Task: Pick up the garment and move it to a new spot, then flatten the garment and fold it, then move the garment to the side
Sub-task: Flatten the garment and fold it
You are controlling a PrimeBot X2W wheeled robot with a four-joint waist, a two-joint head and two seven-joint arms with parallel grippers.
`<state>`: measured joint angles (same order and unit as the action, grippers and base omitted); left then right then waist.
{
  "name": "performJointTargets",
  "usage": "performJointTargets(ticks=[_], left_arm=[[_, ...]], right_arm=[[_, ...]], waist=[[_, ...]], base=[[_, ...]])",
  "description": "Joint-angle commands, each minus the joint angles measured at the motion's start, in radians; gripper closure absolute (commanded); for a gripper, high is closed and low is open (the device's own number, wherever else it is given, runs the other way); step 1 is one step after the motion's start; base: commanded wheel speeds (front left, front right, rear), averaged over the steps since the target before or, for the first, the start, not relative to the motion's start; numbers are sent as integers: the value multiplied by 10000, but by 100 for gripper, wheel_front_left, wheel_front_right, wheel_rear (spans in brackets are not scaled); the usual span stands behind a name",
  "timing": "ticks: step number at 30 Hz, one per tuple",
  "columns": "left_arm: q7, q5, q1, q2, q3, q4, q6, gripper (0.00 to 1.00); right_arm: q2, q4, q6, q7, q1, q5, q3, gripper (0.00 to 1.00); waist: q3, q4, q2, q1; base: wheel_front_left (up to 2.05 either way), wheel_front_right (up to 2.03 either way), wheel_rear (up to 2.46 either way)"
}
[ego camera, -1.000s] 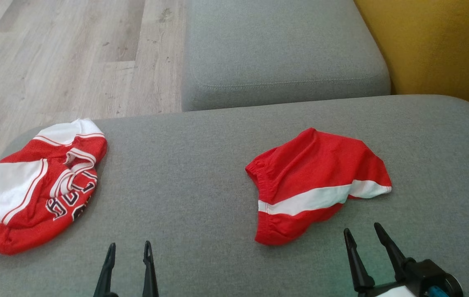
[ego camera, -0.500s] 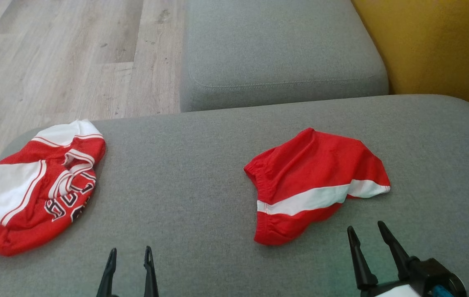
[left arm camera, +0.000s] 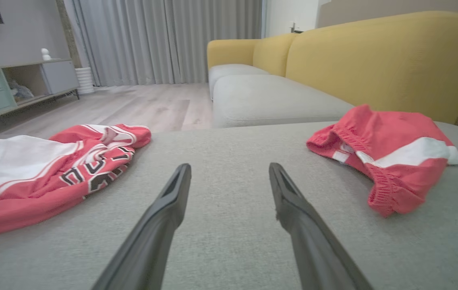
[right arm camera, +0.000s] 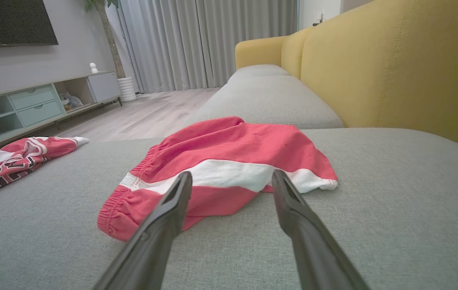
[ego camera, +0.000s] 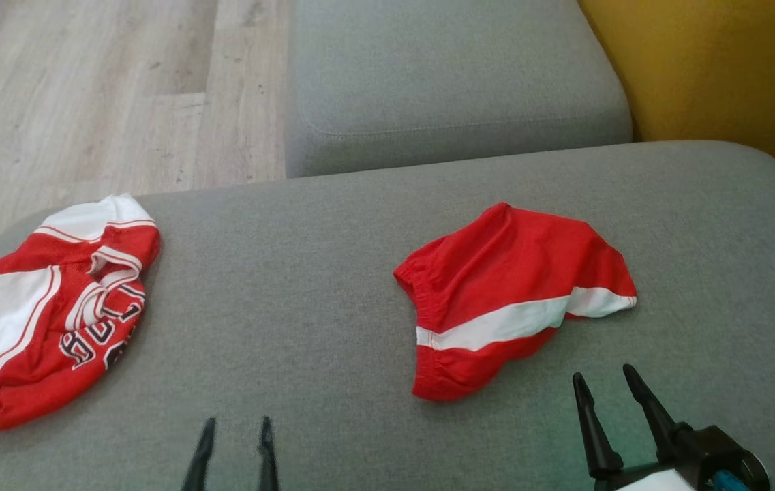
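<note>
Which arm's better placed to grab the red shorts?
Right. The right claw sits open just short of the red shorts, aimed at them; the left claw points at the cushion beside them.

Grey seat cushion (ego camera: pixel 332 273) was woven cloth, matt, fine-grained, faintly flecked. Red shorts (ego camera: pixel 496 273) on cushion looked soft knit cloth, matt, creased; waistband gathered and ribbed; white cloth stripe. Red-and-white jersey (ego camera: pixel 39 320) at cushion's left edge was smoother cloth with slight sheen and dark printed lettering. Floor (ego camera: pixel 87 102) beyond cushion showed pale wood-grain planks, low sheen. Backrest (ego camera: pixel 721 68) right of cushion was yellow upholstery cloth, matt, with stitched seam. Left gripper (ego camera: pixel 236 423) and right gripper (ego camera: pixel 602 374) looked dark, smooth, matt, plastic-like. Curtains (left arm camera: pixel 164 40) far beyond cushion were grey pleated cloth, matt.
</note>
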<state>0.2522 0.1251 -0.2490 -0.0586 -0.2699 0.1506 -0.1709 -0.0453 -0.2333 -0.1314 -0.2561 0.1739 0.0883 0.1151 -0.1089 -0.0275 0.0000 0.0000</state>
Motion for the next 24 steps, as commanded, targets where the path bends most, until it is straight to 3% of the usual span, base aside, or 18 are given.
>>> performJointTargets(ticks=[1,8,10,20,24], left_arm=[[95,137,710,83,74,-205,178,0],[95,1885,2041,83,-1119,985,1190,0],[46,2222,2341,83,-1344,1311,1329,0],[-1832,6188,5160,83,-2893,2951,2091,0],[-2266,6706,5879,83,-3338,3544,2231,0]], right_arm=[[-49,366,7,-57,-575,90,231,0],[-49,424,7,-57,-774,38,253,0],[-49,432,7,-57,-818,30,275,0],[-49,426,7,-57,-1111,-90,430,0],[-49,413,7,-57,-1242,-136,441,0]], waist=[[75,-64,0,0],[458,-431,0,0],[532,-500,0,0],[1181,-1119,0,0],[1404,-1331,0,0]], base=[[0,0,0],[0,0,0],[0,0,0],[0,0,0],[0,0,0]])
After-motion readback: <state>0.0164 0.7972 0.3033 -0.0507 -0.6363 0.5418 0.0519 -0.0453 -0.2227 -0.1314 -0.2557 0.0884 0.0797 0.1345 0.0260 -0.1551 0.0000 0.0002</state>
